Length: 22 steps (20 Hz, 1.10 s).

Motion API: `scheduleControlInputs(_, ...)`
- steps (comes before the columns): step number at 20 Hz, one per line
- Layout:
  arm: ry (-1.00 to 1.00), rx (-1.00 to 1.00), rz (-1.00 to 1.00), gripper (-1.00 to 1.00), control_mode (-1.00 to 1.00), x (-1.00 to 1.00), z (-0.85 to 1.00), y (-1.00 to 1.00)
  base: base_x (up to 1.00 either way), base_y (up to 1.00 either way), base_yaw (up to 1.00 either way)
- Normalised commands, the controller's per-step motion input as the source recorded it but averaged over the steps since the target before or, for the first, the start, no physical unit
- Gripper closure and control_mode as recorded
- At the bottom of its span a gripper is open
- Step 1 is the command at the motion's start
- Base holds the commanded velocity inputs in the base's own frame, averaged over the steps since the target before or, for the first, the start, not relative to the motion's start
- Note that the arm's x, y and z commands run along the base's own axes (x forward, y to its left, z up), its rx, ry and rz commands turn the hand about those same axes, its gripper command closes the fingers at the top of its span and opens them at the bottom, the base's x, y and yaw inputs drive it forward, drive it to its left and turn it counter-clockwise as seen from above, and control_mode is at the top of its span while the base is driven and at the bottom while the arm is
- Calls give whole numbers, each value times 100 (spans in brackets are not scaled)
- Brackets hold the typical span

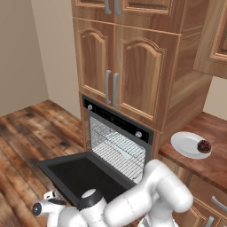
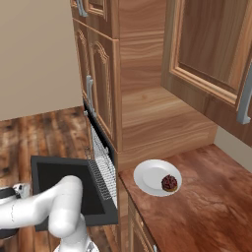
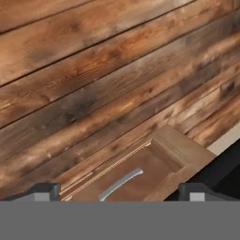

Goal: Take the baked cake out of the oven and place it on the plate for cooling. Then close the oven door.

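The baked cake [image 1: 204,146] [image 2: 169,183], a small dark brown lump, rests on the right part of the white plate [image 1: 181,144] [image 2: 145,179], which stands on the wooden counter right of the oven [image 1: 117,146]. The oven door [image 1: 80,175] [image 2: 64,182] lies folded down flat, and bare wire racks show inside. My arm bends low past the door's front left corner. In the hand view my gripper [image 3: 119,192] is open, its two tips far apart with nothing between them, looking at the wooden floor.
A wooden drawer front with a silver handle [image 3: 121,183] shows ahead of the fingertips, with a black edge [image 3: 227,168] to its right. Arched cabinet doors [image 1: 111,75] stand above the oven. The counter [image 2: 206,197] stretches right of the plate.
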Motion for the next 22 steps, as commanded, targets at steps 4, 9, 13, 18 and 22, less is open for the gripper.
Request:
scheduleControlInputs(4, 0, -41, -4, -100, -100, 0, -100, 47, 0, 0, 0)
scheduleControlInputs(9, -2, -43, -4, -100, -100, 0, -100, 41, 0, 0, 0)
scheduleControlInputs(13, -10, -47, -7, -100, -100, -6, -99, 29, 0, 0, 0)
scheduleControlInputs(18, -16, -52, -11, -100, -100, -17, -82, 9, 0, 0, 0)
scheduleControlInputs(22, -17, -56, -16, -100, -100, -20, -68, 0, 0, 0, 0)
